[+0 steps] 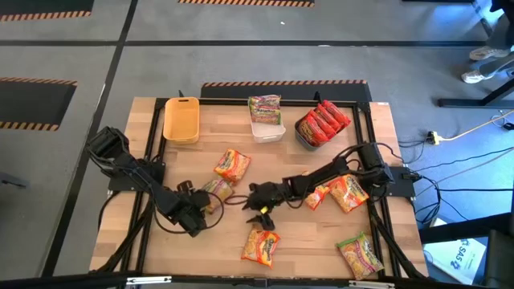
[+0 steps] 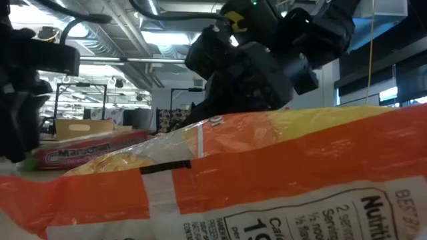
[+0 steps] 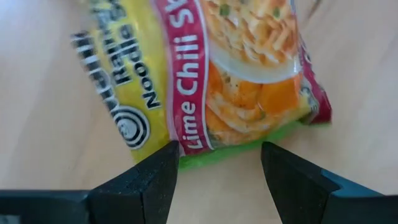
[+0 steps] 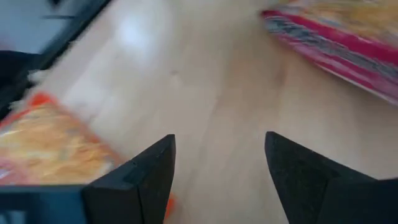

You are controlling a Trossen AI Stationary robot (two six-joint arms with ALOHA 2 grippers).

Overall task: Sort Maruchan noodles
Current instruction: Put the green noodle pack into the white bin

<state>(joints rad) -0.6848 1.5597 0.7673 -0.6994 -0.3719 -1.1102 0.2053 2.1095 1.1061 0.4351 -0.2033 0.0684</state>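
Lime chili packet (image 3: 230, 74) flat on table, long side toward released left gripper (image 3: 217, 180), right gripper (image 4: 217, 180) released

Orange packet (image 2: 267, 180): fills the low view, cut off at three edges, hiding most of the table behind it.
Lime-chili packet (image 3: 217, 74): top cut off in the left wrist view; print blurred.
Pink-edged packet (image 4: 348, 43): beyond the orange packet (image 4: 50, 143), blurred, cut off; flavour unreadable.
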